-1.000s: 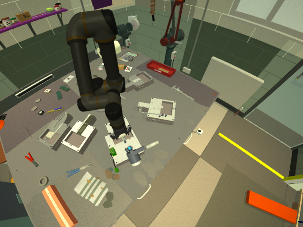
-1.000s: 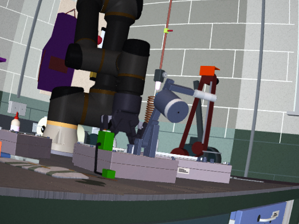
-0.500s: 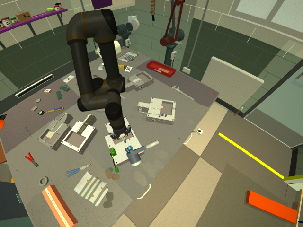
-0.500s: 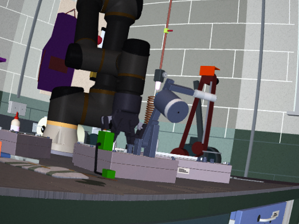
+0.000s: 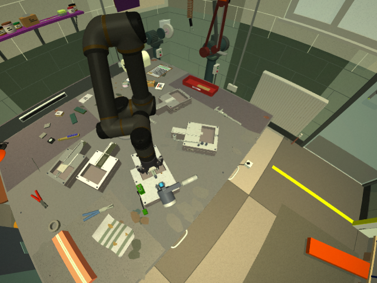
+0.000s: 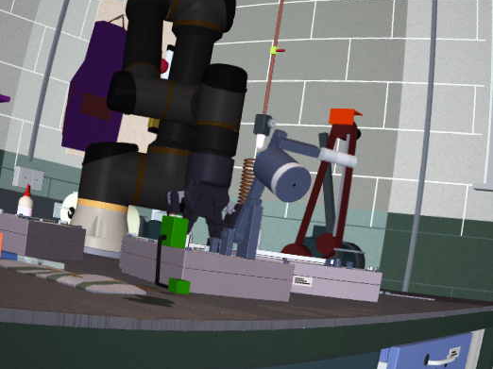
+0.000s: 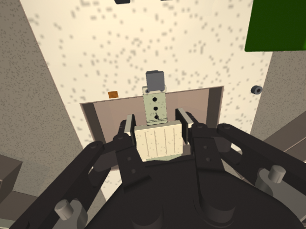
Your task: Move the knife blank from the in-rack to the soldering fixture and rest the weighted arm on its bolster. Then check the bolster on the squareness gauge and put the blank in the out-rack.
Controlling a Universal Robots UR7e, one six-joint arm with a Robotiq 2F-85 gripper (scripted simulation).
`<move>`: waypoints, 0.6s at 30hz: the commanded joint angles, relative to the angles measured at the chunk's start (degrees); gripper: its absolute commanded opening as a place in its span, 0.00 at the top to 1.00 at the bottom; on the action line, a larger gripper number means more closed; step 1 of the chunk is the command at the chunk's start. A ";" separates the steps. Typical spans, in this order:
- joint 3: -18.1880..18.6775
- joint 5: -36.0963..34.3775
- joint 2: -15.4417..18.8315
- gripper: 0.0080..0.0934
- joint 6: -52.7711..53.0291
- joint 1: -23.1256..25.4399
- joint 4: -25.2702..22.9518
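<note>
My gripper (image 7: 158, 130) is closed on the knife blank (image 7: 157, 116), down in the recess of the soldering fixture (image 5: 153, 179). I hold it by its cream handle block. Its pale tang with three holes points away from me and ends at the grey bolster (image 7: 155, 80). The weighted arm (image 6: 282, 174) stands raised above the fixture, its grey cylinder up in the air. From the side, my gripper (image 5: 149, 170) sits low over the fixture plate, and the fingers hide most of the blank there.
Behind the fixture stand another white fixture (image 5: 198, 137) and a grey one (image 5: 174, 100). Two racks (image 5: 65, 164) (image 5: 99, 166) lie to the left. A green block (image 6: 174, 230) stands on the fixture's near corner. Pliers, a cloth and tape lie nearer the table edge.
</note>
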 commanded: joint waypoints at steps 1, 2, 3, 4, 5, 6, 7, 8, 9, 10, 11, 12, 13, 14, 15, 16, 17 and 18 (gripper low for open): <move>0.00 0.01 0.07 1.00 -0.01 -0.01 -0.09; -0.01 0.01 0.06 1.00 -0.01 -0.01 -0.08; -0.01 0.01 0.04 1.00 -0.01 -0.01 -0.05; -0.03 0.01 0.02 1.00 -0.01 -0.01 -0.02; -0.04 0.01 -0.02 1.00 -0.01 -0.01 0.04; -0.06 0.01 -0.07 1.00 -0.01 -0.01 0.11; -0.09 0.01 -0.13 1.00 -0.01 -0.01 0.19; -0.12 0.01 -0.20 1.00 -0.01 -0.01 0.29; -0.16 0.01 -0.28 1.00 -0.01 -0.01 0.41; -0.20 0.01 -0.36 1.00 -0.01 -0.01 0.53; -0.24 0.01 -0.45 1.00 -0.01 -0.01 0.67; -0.28 0.01 -0.55 1.00 -0.01 -0.01 0.80; -0.33 0.01 -0.64 1.00 -0.01 -0.01 0.95; -0.38 0.01 -0.74 1.00 -0.01 -0.01 1.09; -0.42 0.01 -0.84 1.00 -0.01 -0.01 1.23; -0.47 0.01 -0.93 1.00 -0.01 -0.01 1.37; -0.51 0.01 -1.02 1.00 -0.01 -0.01 1.50; -0.55 0.01 -1.10 1.00 -0.01 -0.01 1.62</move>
